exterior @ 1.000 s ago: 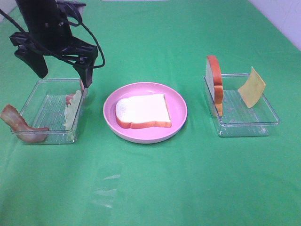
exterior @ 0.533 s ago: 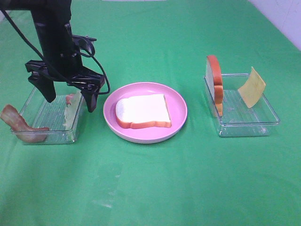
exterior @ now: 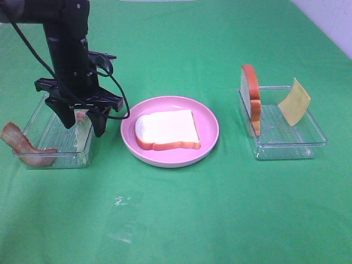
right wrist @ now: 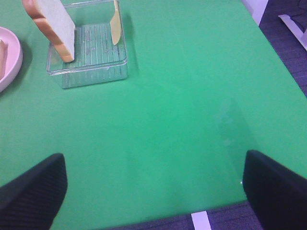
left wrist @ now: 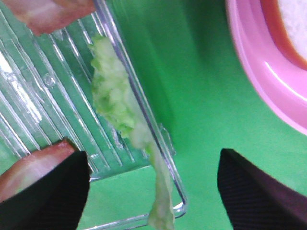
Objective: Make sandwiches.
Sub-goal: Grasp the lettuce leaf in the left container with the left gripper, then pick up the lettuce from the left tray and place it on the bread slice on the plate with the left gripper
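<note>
Green lettuce leaf (left wrist: 112, 96) leans between the left gripper's (left wrist: 153, 155) parted jaws.

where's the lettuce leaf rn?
Exterior high view, left side: the pale green lettuce leaf leans on the clear plastic tray wall nearest the round pink plate, straddled by the left gripper.

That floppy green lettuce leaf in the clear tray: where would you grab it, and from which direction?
Probably its upper edge, from straight above. The lettuce leaf stands on edge against the wall of the clear tray nearest the pink plate, so a pinch across that thin edge should catch both its flat faces.
</note>
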Robot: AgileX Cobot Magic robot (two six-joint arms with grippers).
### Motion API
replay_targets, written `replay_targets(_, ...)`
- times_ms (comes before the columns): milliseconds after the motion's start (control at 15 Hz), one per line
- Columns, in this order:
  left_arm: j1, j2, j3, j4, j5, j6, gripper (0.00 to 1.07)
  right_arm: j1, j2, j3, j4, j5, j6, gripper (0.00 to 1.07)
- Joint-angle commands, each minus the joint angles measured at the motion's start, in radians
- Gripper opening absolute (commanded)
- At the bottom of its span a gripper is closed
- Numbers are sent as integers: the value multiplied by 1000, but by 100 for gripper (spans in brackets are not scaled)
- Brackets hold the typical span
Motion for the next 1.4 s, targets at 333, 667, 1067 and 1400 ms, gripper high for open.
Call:
replay_targets(333,-5,0,5,-28,37,-4,51,0,-23,5,0,3,-1,96)
replay_targets(667,-5,-4,4,-30,58,-13,16,0,-23,5,0,3,-1,96)
replay_targets(1067,-5,-24,3,-19,84,-20,0,0,-23,5,0,3,-1,96)
replay_targets(1400,-5,-124,-2,-7,101,-56,0,0,-23,5,0,3,-1,96)
